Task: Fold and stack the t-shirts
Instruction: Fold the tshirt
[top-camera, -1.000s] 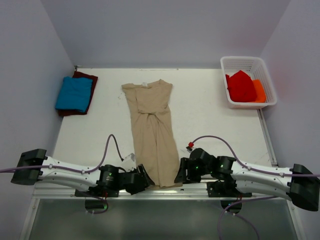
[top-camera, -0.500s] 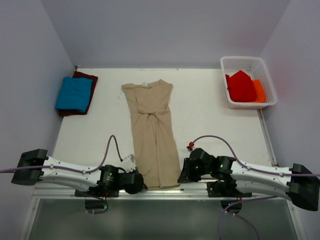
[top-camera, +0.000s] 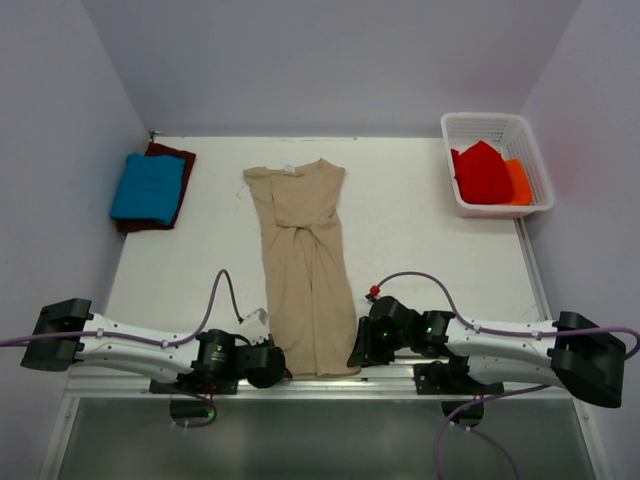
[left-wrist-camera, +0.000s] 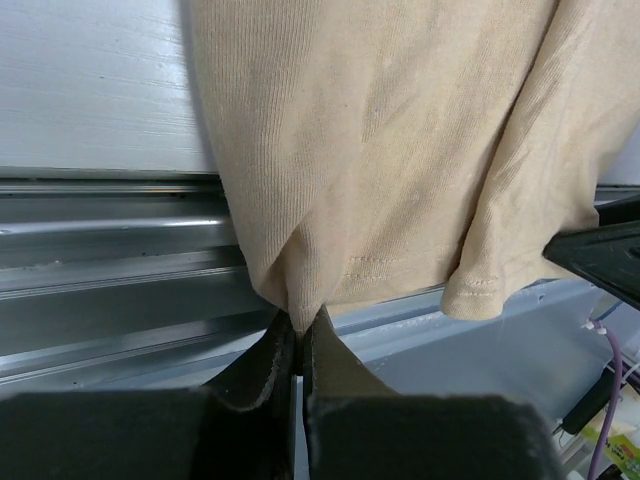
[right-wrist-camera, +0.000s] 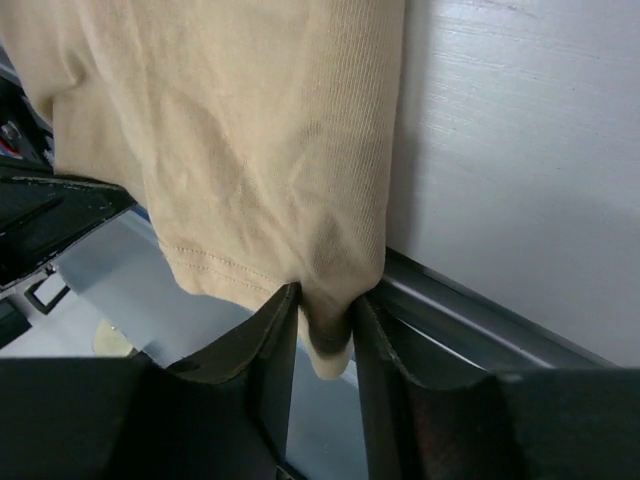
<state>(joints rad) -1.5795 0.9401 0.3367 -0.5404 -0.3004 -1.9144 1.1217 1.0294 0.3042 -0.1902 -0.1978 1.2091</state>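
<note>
The tan t-shirt (top-camera: 305, 260) lies lengthwise down the middle of the table, sleeves folded in, its hem hanging over the near edge. My left gripper (top-camera: 283, 368) (left-wrist-camera: 300, 325) is shut on the hem's left corner, pinching the tan t-shirt (left-wrist-camera: 380, 150) thin between the fingertips. My right gripper (top-camera: 355, 357) (right-wrist-camera: 325, 310) is closing on a thick fold at the right corner of the tan t-shirt (right-wrist-camera: 250, 150). At the far left, a folded blue t-shirt (top-camera: 148, 187) rests on a folded maroon t-shirt (top-camera: 180, 157).
A white basket (top-camera: 495, 120) at the far right holds red cloth (top-camera: 482, 172) and orange cloth (top-camera: 518, 180). A metal rail (left-wrist-camera: 100, 250) runs along the table's near edge under both grippers. White table surface (top-camera: 420, 230) lies either side of the tan shirt.
My left gripper has closed on the hem's left corner. The right gripper's jaws have narrowed onto the right corner, and the right arm has shifted slightly left.
</note>
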